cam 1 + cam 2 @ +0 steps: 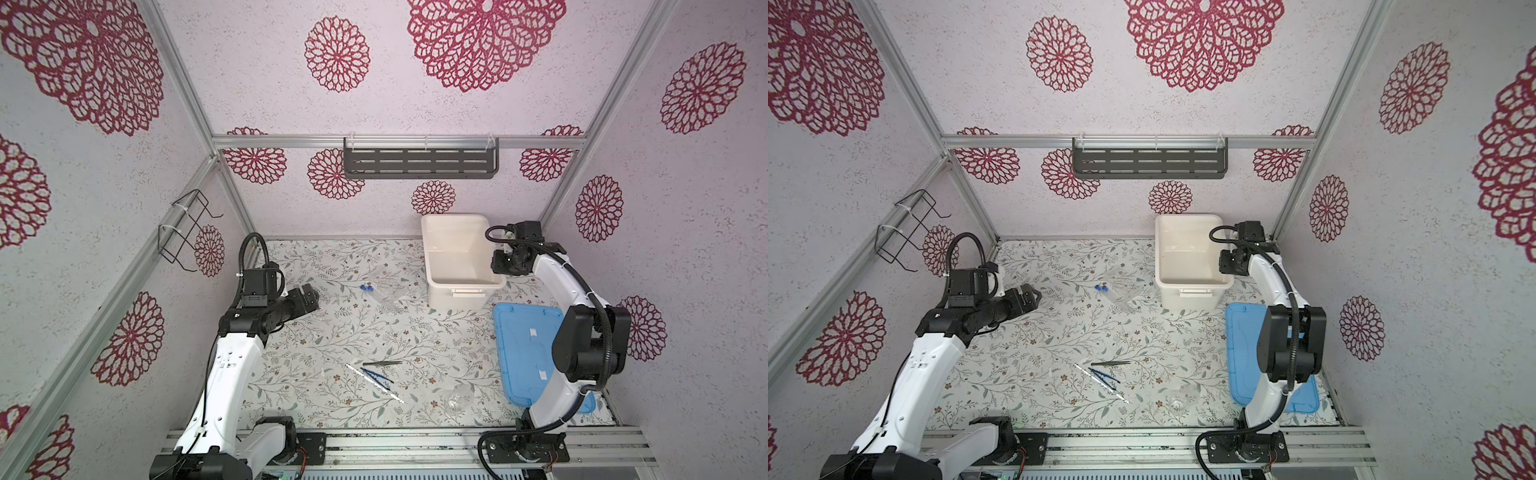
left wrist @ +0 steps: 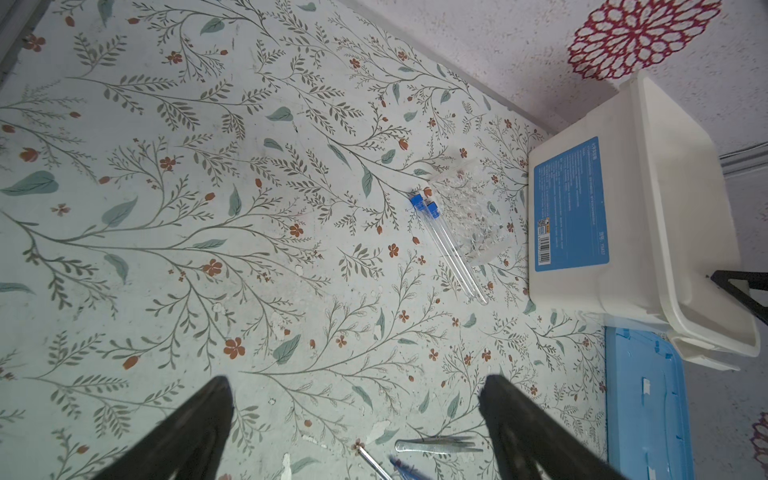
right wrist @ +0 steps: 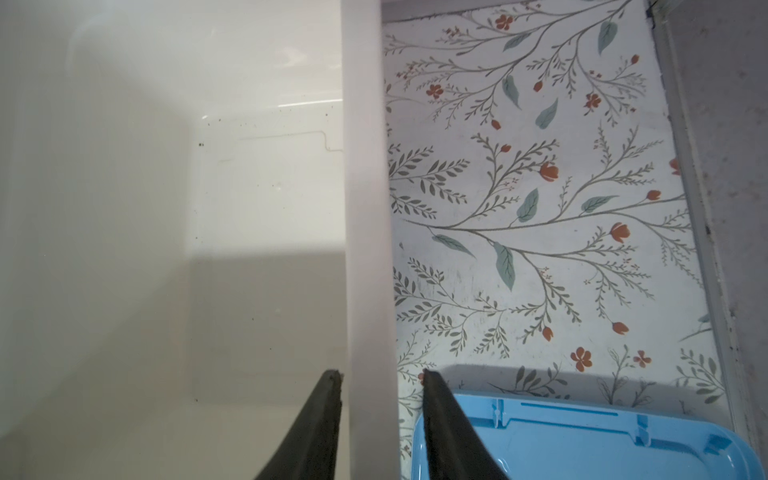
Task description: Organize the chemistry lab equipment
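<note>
Two clear thin tubes with blue caps [image 1: 368,288] [image 2: 451,249] lie beside the see-through tube holder [image 1: 388,286] [image 2: 473,212] at mid-table. Near the front lie the dark metal tweezers [image 1: 382,363] [image 2: 436,445], the blue tweezers [image 1: 376,376] and the thin white stick [image 1: 374,383]. A small clear vessel [image 1: 459,397] lies to their right. My left gripper [image 1: 313,297] [image 2: 357,390] hangs open and empty, left of the tubes. My right gripper [image 1: 498,266] [image 3: 382,376] straddles the white tub's right wall [image 3: 365,208], jaws narrowed, one finger inside, one outside; a sliver of table shows beside the outer finger.
The big white tub [image 1: 432,249] stands empty at the back right. A flat blue lid [image 1: 523,353] [image 3: 582,440] lies in front of it, partly under my right arm. A dark shelf [image 1: 419,163] hangs on the back wall and a wire rack [image 1: 187,228] on the left wall.
</note>
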Controlling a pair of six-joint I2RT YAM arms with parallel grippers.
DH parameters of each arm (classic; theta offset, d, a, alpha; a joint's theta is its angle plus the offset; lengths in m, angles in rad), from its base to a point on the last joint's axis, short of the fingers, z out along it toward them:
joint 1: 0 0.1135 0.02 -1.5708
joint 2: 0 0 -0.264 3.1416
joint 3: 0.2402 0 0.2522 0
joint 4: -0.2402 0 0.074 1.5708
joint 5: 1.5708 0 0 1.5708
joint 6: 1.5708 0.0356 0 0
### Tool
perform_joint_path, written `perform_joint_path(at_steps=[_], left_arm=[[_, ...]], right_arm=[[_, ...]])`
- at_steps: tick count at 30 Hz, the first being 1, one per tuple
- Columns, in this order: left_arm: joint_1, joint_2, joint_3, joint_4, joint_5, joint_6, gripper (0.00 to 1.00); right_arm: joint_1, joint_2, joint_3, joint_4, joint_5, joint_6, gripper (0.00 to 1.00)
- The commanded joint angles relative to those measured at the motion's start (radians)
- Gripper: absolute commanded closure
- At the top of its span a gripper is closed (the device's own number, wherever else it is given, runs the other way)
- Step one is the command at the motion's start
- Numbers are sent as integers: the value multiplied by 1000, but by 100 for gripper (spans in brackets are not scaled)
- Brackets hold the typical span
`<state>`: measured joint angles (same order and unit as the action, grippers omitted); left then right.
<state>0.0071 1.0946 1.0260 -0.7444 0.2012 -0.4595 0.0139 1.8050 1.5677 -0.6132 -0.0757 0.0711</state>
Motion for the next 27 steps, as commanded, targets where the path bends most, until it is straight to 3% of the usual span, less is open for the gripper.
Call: perform_joint_path(at_steps=[1,7,14,17,27], left_arm=[[-10,-7,0,0,4,2,3],[-34,5,-10,33,47,-24,3],[-76,30,-24,63,50,-50,3],[-89,43,-24,66,58,-54,3],[-107,68,-29,72,57,-68,3]], right_arm=[[19,-23,33,-57,-5,-50,69],[51,-42,35,-89,7,-143,76],[55,-7,133,-203,-32,-266,76],[59,-27,96,-184,-95,-295,78],[70,-29,86,-182,-91,-326,79]])
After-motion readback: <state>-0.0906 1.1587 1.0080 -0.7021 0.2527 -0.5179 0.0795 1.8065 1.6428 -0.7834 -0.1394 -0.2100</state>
